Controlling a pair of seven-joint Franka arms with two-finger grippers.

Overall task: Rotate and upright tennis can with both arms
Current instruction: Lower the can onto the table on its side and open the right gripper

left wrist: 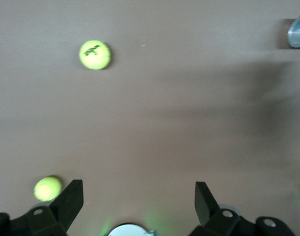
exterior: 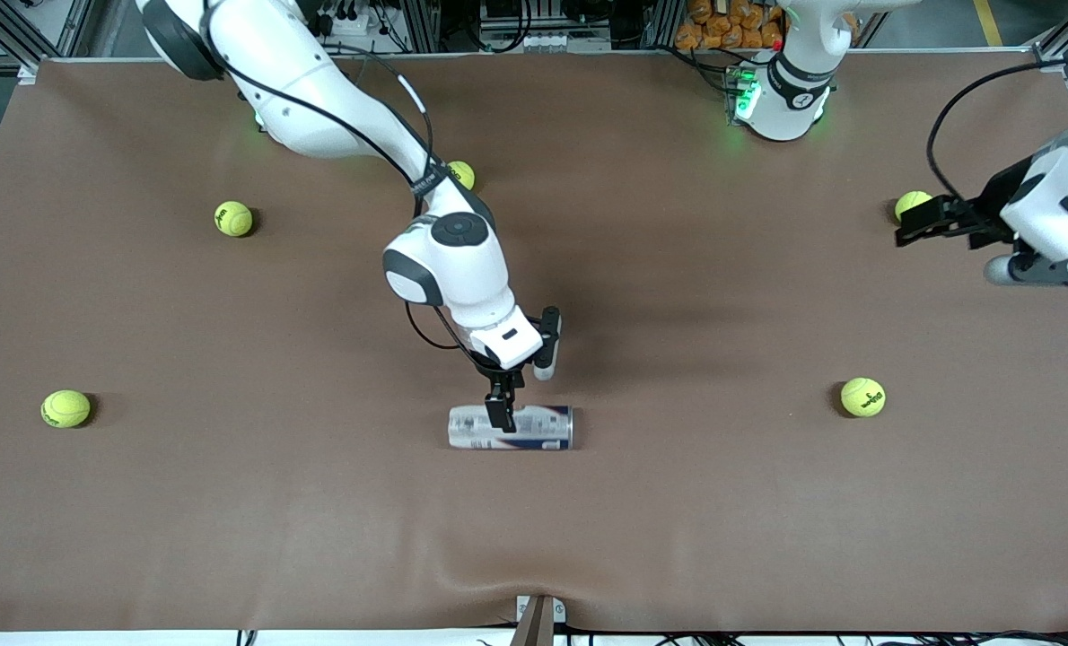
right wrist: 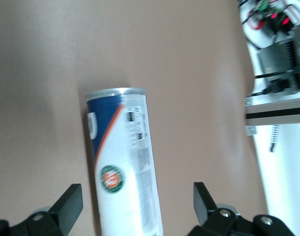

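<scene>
One tennis can [exterior: 510,428], lying flat, white-navy label

Count, front view: five yellow-green tennis balls are lying on the brown worktop [exterior: 678,502]. Ball one [exterior: 233,218] and ball two [exterior: 65,408] are sitting toward the right arm's end. Ball three [exterior: 460,174] is showing partly, beside the right arm's forearm. Ball four [exterior: 862,397] and ball five [exterior: 911,204] are sitting toward the left arm's end. One tennis can [exterior: 511,428] is lying on its side. Two white arms are showing, each carrying one gripper: right gripper [exterior: 500,414], left gripper [exterior: 913,226].
</scene>
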